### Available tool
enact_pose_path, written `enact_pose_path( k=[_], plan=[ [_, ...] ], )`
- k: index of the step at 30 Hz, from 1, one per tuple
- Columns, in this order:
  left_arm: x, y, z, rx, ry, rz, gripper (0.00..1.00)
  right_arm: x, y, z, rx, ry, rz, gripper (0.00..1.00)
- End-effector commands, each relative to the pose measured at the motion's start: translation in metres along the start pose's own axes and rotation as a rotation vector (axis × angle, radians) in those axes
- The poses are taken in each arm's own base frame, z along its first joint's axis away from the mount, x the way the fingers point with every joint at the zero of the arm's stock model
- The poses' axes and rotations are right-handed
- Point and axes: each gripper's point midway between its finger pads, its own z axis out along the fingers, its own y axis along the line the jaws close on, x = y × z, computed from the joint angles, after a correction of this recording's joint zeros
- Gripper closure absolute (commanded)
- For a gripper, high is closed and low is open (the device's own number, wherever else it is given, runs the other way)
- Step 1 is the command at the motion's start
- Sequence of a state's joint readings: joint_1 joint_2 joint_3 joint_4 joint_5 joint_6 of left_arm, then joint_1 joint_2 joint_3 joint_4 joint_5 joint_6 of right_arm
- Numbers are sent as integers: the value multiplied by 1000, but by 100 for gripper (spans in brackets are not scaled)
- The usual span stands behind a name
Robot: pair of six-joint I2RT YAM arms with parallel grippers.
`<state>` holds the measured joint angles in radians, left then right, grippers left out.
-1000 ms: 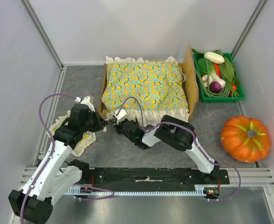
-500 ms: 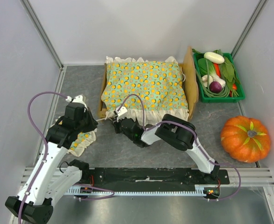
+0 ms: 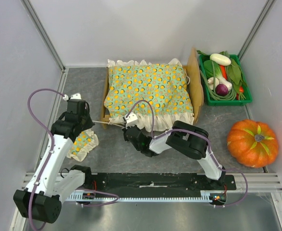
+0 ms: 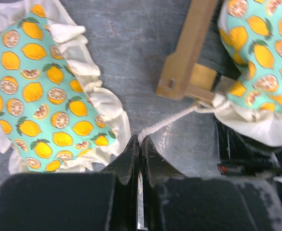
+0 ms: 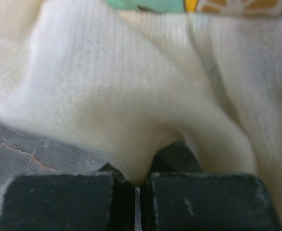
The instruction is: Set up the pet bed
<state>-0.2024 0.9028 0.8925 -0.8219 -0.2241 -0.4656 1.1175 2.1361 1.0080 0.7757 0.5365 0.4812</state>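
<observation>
The pet bed [image 3: 104,98] lies at the middle rear of the table [image 3: 83,82], with its long side running left to right and its headboard [image 3: 195,82] at the right end. A green, orange-dotted cushion [image 3: 148,89] covers the pet bed; its white frill hangs over the near rail. The left hand [image 4: 140,144] is positioned off the near-left corner of the pet bed, apart from the frame. Its fingers are pressed together and clamped on a white cord [image 4: 174,118]. The cord runs from the fingertips to that near-left corner, where it meets the wood beside the cushion frill. A small matching pillow [image 4: 35,91] lies flat on the table to the left of the pet bed, partly under the left hand. The right hand [image 5: 137,180] is positioned at the near long side of the pet bed, towards its left end. Its fingers are closed, clamped on a fold of the white cushion frill. A green crate [image 3: 227,72] of vegetables stands just right of the headboard, and a pumpkin [image 3: 252,143] sits further right and nearer.
</observation>
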Motion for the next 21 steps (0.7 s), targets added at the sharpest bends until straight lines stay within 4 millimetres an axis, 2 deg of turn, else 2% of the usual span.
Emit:
enact_pose_path(
  k=[1, 3, 5, 7, 10, 12, 13, 14, 15, 16, 17, 18, 19, 20, 21],
  plan=[
    [-41, 16, 3, -70, -98, 34, 98, -13, -16, -7, 104, -34, 26, 100],
    [-41, 27, 12, -115, -73, 30, 98, -16, -18, -8, 122, -43, 29, 100],
    [-41, 27, 17, -94, -55, 19, 98, -19, -17, -9, 116, -46, 33, 100],
    [-37, 13, 21, -16, -27, 20, 98, -21, -10, -7, 82, -44, 13, 100],
    [-29, -4, 24, 79, -4, 9, 98, -22, 16, -10, -70, -35, 2, 100],
    [-24, -7, 23, 102, 9, 7, 98, -18, 41, -20, -199, -4, -21, 91],
    [-21, -7, 22, 105, 17, 6, 90, -18, 47, -25, -230, -1, -36, 81],
    [-18, -5, 23, 99, 26, 5, 85, -15, 58, -35, -278, 9, -53, 59],
    [-16, -4, 22, 98, 33, 4, 82, -20, 63, -47, -317, 15, -55, 52],
    [-13, -2, 21, 88, 42, -1, 70, -22, 71, -56, -369, 26, -56, 47],
    [-14, -2, 18, 88, 34, -3, 60, -39, 80, -69, -414, 6, -46, 42],
    [-15, 0, 17, 78, 31, -3, 45, -36, 77, -78, -421, 31, -56, 39],
    [-15, 8, 14, 37, 23, -5, 38, -41, 84, -88, -470, 33, -60, 33],
    [-20, 11, 11, 23, 6, -7, 32, -63, 88, -100, -501, 1, -55, 32],
    [-28, 13, 6, 13, -16, -2, 25, -60, 87, -106, -512, 31, -75, 30]
  ],
)
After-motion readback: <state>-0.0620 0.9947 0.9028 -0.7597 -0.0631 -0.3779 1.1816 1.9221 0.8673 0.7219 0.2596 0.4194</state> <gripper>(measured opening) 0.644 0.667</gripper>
